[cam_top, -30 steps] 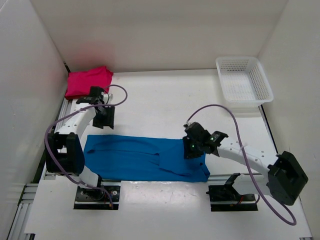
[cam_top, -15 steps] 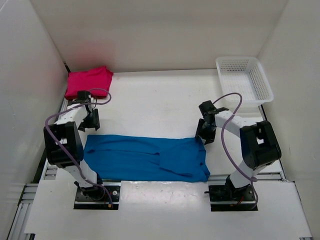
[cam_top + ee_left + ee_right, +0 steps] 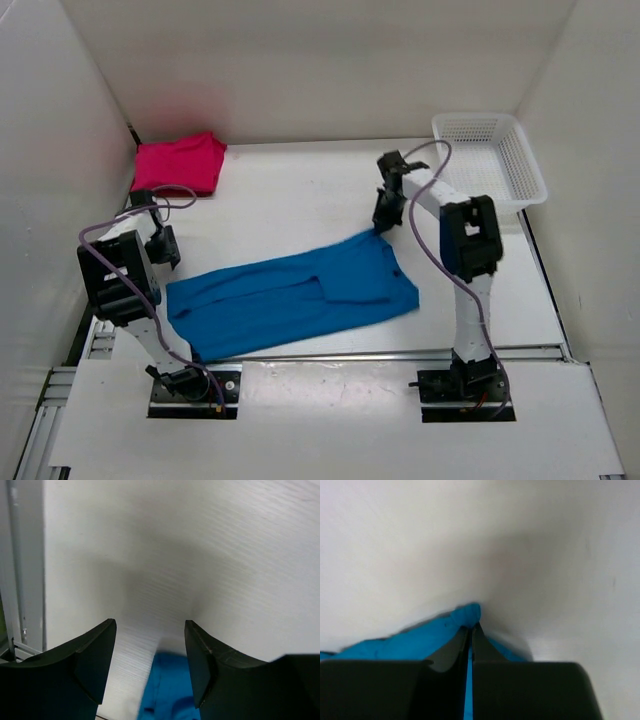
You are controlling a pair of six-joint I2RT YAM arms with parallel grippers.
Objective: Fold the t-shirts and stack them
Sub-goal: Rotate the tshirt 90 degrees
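Observation:
The blue t-shirt (image 3: 300,290), folded into a long strip, lies slanted across the near half of the table. My right gripper (image 3: 381,222) is shut on its far right corner, and a bunched tip of blue fabric (image 3: 469,614) pokes out past the closed right gripper (image 3: 471,628). Off the strip's left end my left gripper (image 3: 163,246) stands open. Its wrist view shows the left gripper (image 3: 150,645) above bare table, with the blue t-shirt's edge (image 3: 167,690) low between the fingers and untouched. A folded pink t-shirt (image 3: 180,163) rests in the back left corner.
A white mesh basket (image 3: 520,168) stands at the back right, just beyond the right arm. White walls close in the table on three sides. A metal rail (image 3: 17,570) runs along the left edge beside the left gripper.
The right gripper opened, moved toward the back, then shut on the blue shirt's right corner and pulled it back, slanting the strip. The left gripper drew back toward the left edge.

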